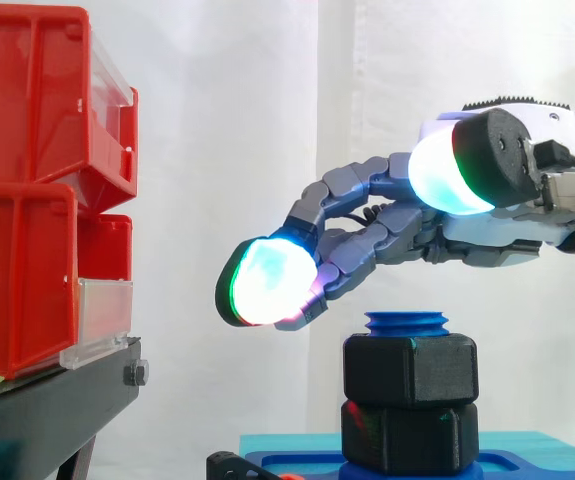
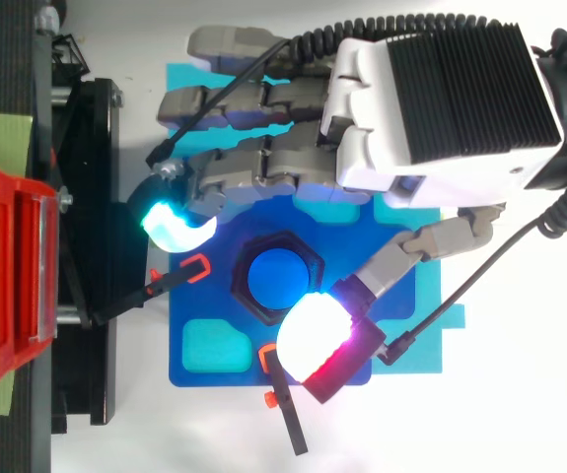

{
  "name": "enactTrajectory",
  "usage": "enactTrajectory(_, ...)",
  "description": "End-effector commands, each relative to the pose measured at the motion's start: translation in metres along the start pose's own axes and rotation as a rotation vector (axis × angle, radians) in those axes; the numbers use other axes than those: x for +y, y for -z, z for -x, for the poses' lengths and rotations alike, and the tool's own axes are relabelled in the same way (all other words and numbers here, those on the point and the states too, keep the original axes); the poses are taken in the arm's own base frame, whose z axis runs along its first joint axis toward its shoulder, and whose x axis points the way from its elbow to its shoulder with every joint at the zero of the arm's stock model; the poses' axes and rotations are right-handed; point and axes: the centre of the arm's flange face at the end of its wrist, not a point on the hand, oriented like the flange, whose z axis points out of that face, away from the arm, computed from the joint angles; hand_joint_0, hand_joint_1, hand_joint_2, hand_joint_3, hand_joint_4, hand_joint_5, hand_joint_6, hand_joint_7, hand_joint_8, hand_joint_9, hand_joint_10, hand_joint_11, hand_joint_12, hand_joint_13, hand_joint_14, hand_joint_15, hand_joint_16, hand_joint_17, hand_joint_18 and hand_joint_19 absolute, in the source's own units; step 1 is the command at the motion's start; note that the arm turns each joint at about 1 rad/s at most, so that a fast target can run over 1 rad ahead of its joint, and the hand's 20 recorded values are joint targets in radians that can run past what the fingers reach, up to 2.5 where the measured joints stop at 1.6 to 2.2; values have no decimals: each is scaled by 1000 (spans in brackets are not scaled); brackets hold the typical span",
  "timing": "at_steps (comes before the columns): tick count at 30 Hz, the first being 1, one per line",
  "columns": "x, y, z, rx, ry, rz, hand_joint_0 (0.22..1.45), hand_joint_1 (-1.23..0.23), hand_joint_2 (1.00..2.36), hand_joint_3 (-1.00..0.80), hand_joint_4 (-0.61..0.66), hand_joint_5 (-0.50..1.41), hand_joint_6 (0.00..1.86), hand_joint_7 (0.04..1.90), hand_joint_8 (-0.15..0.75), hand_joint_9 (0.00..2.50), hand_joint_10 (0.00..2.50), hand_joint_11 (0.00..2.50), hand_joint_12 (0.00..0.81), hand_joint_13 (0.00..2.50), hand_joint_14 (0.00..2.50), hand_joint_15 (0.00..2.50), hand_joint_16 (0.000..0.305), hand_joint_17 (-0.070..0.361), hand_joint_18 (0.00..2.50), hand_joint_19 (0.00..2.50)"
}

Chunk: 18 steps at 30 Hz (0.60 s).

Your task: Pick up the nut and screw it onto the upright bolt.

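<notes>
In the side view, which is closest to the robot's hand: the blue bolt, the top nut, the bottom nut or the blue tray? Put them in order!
1. blue bolt, its top right under the hand.
2. top nut, just below it.
3. bottom nut, under that.
4. blue tray, at the very bottom.

Lab, white curtain point(image 1: 247, 150), red bins point(image 1: 27, 190), black stand point(image 1: 47, 410)

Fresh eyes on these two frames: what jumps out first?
The open hand, its fingertips glowing white-green, hangs just over the blue bolt at centre. A black nut sits on that bolt, atop a second black hex piece, on a blue tray. Red bins stack at the side view's left.
</notes>
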Motion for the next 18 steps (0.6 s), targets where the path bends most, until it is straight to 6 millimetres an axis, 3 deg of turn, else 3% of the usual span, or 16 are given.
enactTrajectory(1, 0, 0, -1, 3, 0, -1, 405, -235, 1000, -500, 127, -153, 501, 623, 246, 600, 0, 0, 389, 207, 0, 0, 50, 113, 0, 0)
enactTrajectory(18, 1, 4, -7, 46, -9, -14, 416, -257, 1000, -500, 129, -158, 501, 638, 242, 592, 0, 0, 381, 215, 0, 0, 49, 110, 0, 4)
